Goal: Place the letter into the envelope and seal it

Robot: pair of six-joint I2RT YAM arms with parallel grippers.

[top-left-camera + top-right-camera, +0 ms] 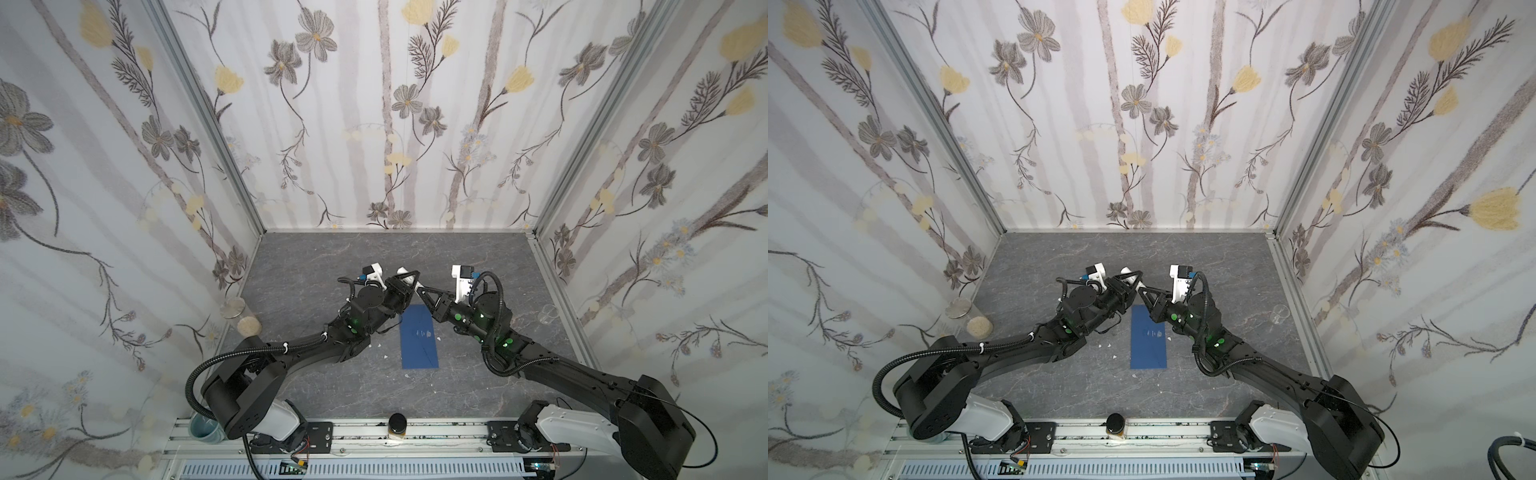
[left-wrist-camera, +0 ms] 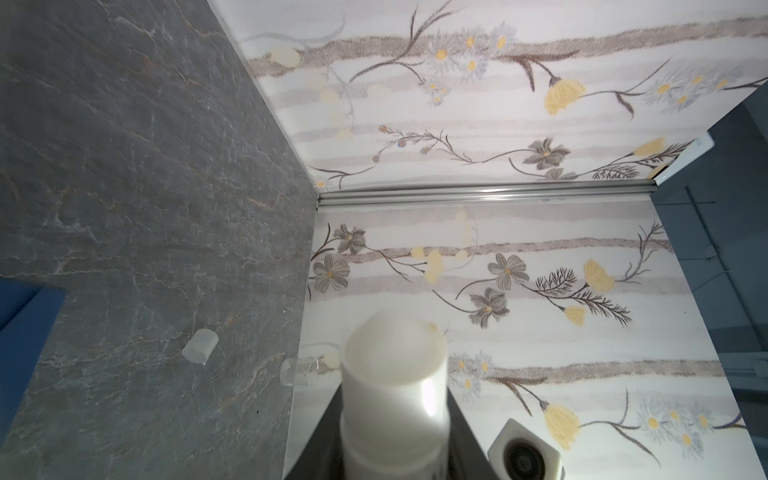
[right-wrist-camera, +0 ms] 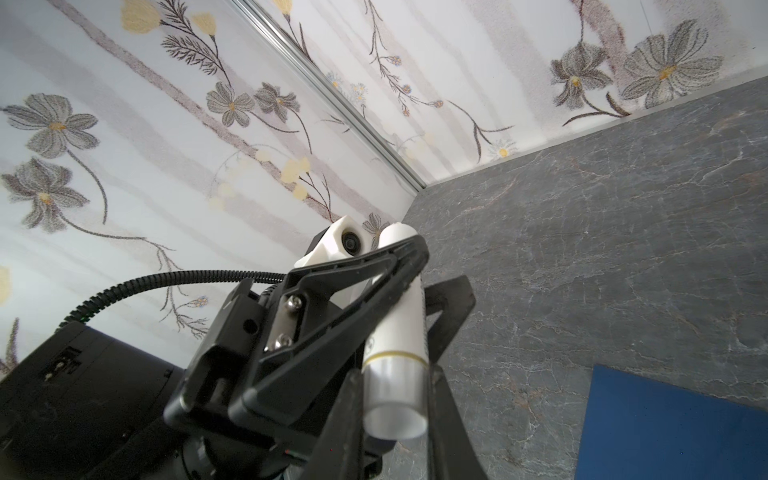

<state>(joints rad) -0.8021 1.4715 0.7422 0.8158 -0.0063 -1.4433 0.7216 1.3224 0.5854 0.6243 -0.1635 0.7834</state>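
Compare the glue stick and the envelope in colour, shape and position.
The glue stick is white, the envelope dark blue. The glue stick is a round tube, the envelope a flat rectangle. The glue stick is raised off the table, the envelope lies on it. Both are longer than wide.

We see bright, even, diffuse light in all four views; we cannot place its source. Only faint, soft shadows lie on the grey surface (image 1: 328,399) beneath the left arm (image 1: 299,351) and right arm (image 1: 557,363). In both top views the side wall (image 1: 83,208) stretches and softens toward the edges. In the left wrist view the glue stick (image 2: 395,386) is badly out of focus, with a white glare patch on its side. The envelope (image 1: 419,338) keeps a rich blue.
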